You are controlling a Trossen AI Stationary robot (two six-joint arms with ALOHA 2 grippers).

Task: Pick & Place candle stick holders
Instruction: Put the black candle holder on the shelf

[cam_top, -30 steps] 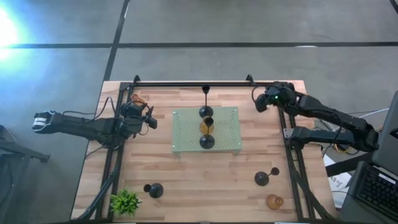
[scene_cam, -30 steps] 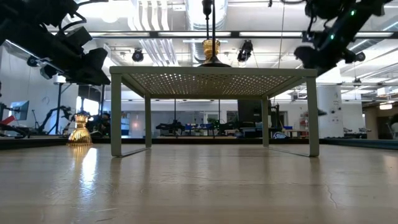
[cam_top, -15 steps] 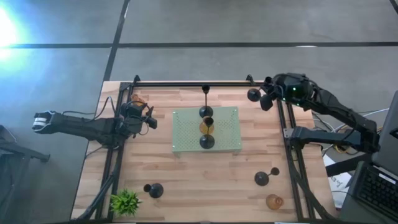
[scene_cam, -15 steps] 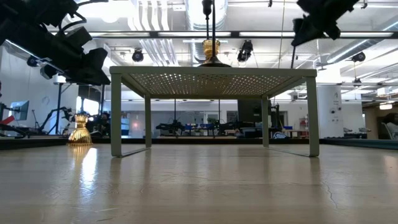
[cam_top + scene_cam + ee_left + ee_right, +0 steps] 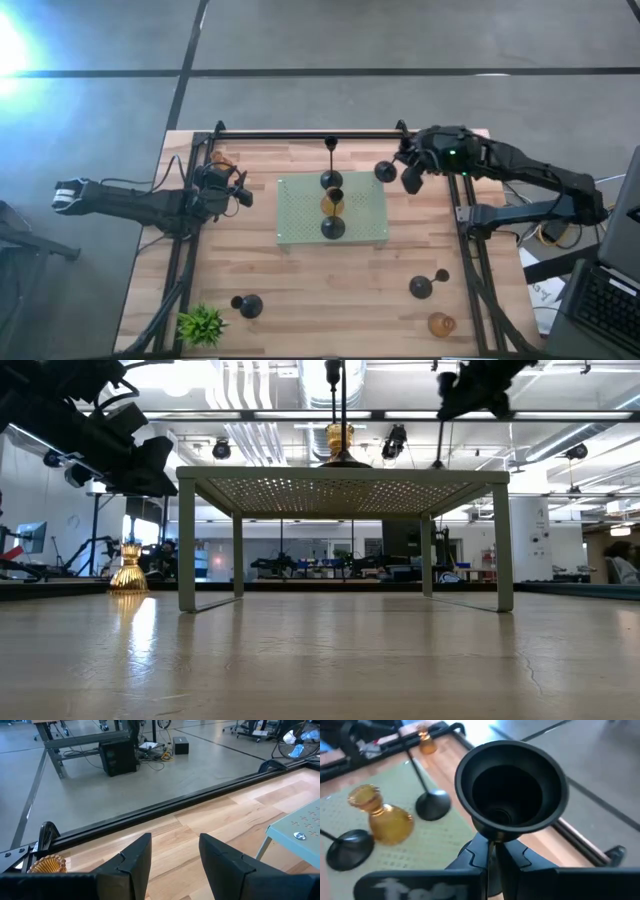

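Note:
My right gripper (image 5: 403, 178) is shut on a black candle stick holder (image 5: 385, 172), raised just off the right far corner of the pale green perforated stand (image 5: 365, 222). On the stand, two black holders (image 5: 331, 180) (image 5: 332, 229) and an amber one (image 5: 333, 201) rest on their bases. Two black holders (image 5: 247, 305) (image 5: 421, 288) and an amber one (image 5: 440, 323) sit on the near table. My left gripper (image 5: 243, 195) waits open at the left, near an amber holder (image 5: 47, 865). My right gripper pinches the black holder between its two fingers at the narrow neck (image 5: 489, 837) just under the round dome. The fingers come from the table's right. The holder is lifted clear and tilted, its hollow dome (image 5: 512, 785) facing the wrist camera. The fingers hide the stem.
A small green plant (image 5: 201, 325) stands at the near left corner. A black rail (image 5: 310, 133) runs along the far edge. The arm frames (image 5: 185, 250) (image 5: 470, 250) line both sides. Bare wood (image 5: 330, 290) lies in front of the stand.
My right gripper has risen at the far right corner with the black holder, then gone toward the table's left, ending beside the stand's right far corner. The holder has stayed in the shut fingers, clear of the table.

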